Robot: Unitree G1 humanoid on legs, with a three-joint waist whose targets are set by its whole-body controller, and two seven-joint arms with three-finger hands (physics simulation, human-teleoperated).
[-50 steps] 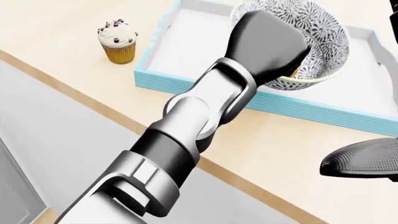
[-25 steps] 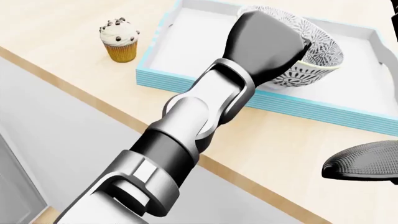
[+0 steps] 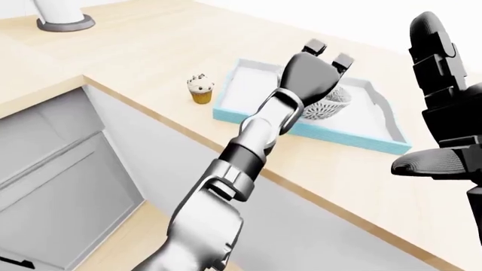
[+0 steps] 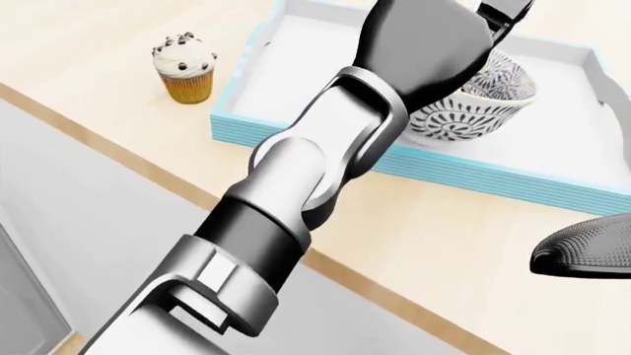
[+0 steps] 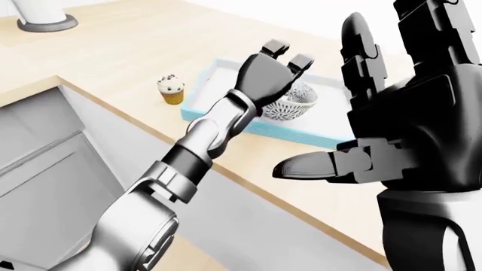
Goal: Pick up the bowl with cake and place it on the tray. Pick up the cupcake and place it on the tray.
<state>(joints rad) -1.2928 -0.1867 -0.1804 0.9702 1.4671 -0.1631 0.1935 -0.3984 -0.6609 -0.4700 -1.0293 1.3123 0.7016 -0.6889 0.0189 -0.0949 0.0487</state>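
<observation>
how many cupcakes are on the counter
1. The cupcake stands on the counter, just left of the tray in the head view. No others show, though the arm hides part of the tray.

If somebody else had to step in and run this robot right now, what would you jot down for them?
Left hand: open, fingers spread, raised above the bowl, not gripping it.
Right hand: open, empty, held up at the right of the eye views.
Bowl: upright inside the blue tray; the cake inside cannot be seen from here.
Cupcake: on the wooden counter, just left of the tray, untouched.
Done: bowl on tray.
Left: pick up the cupcake and set it on the tray.
</observation>
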